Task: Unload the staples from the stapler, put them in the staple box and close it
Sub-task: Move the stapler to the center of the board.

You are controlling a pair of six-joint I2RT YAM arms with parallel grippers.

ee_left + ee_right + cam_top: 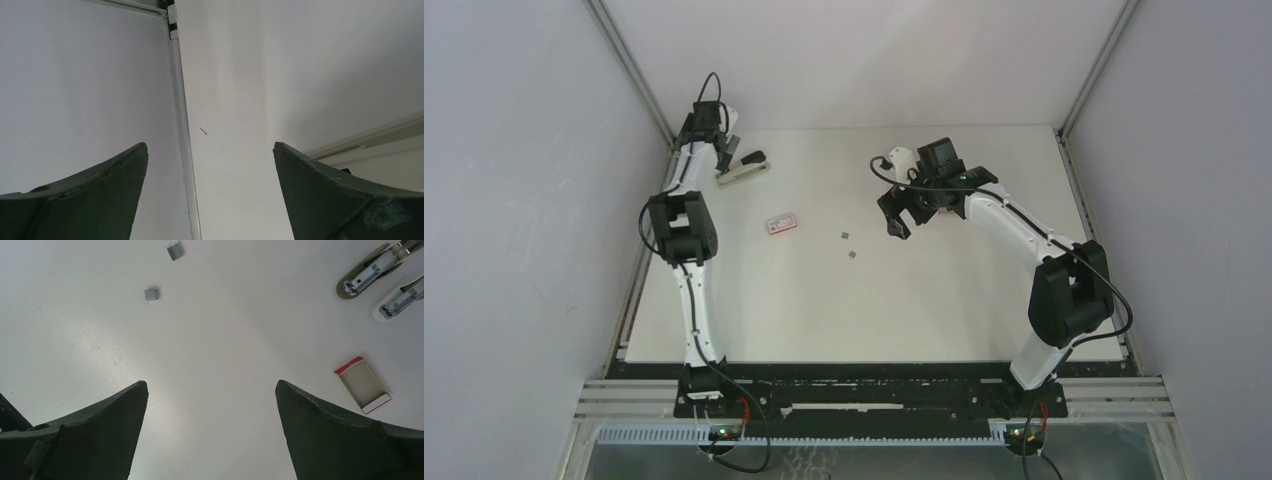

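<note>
Lying loose on the table [924, 300], two short staples [151, 294] rest well apart from the opened stapler [744, 168] near the far left corner. A small box [362, 384] sits between them. The left gripper [210, 145] and right gripper [211, 385] both gape wide, holding nothing.

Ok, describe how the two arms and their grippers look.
The left arm and right arm are white tubes with black joints and looping black cables, with red wires at the bases. The left gripper and right gripper each have two dark, pointed wedge fingers.
</note>
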